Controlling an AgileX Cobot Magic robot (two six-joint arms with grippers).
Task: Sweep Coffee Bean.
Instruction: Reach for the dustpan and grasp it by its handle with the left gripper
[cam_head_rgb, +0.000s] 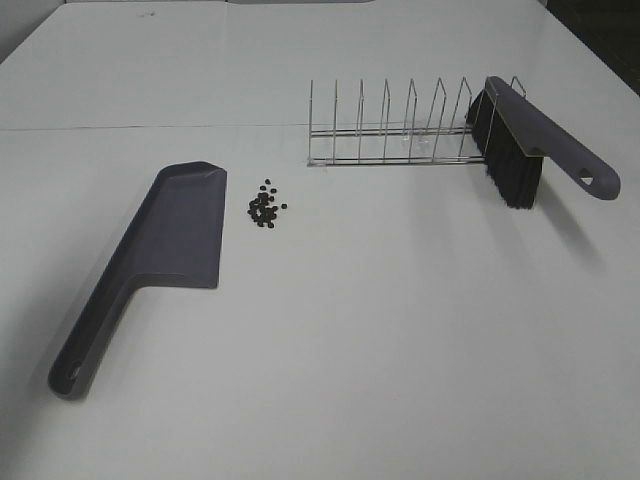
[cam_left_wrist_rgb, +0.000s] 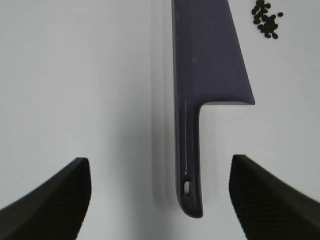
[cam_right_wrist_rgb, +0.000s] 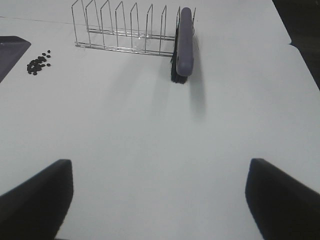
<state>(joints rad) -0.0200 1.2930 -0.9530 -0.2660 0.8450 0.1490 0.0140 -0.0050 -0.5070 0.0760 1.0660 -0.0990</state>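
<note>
The left gripper (cam_left_wrist_rgb: 159, 158) is spread wide, its two dark fingers (cam_left_wrist_rgb: 55, 200) well apart and holding nothing. In the left wrist view the end of the dustpan (cam_left_wrist_rgb: 210, 60) handle lies in the gap between them, nearer the right finger and touching neither. The right gripper (cam_right_wrist_rgb: 159, 161) is spread just as wide and also holds nothing, with only bare white table (cam_right_wrist_rgb: 150, 125) between its fingers; the brush (cam_right_wrist_rgb: 183, 42) lies well beyond it on the far side. Neither gripper shows in the high view.

There is one dustpan (cam_head_rgb: 170, 235), one brush (cam_head_rgb: 520, 150), one wire rack (cam_head_rgb: 385, 135) and one small heap of coffee beans (cam_head_rgb: 265, 205). The beans are bunched too tightly for an exact count, roughly fifteen to twenty.

The dustpan lies flat on the left of the table (cam_head_rgb: 400, 350), its tray towards the far side and its handle running near and left. The coffee beans all lie on the table outside the tray, just to the right of its far half, close to its edge but apart from it, and to the near left of the rack.

The rack stands far and right of centre, a row of upright wire dividers. The brush stands bristles down at its right end. Its far tip seems to sit in the last slot, and its grey-purple handle points right and near.
</note>
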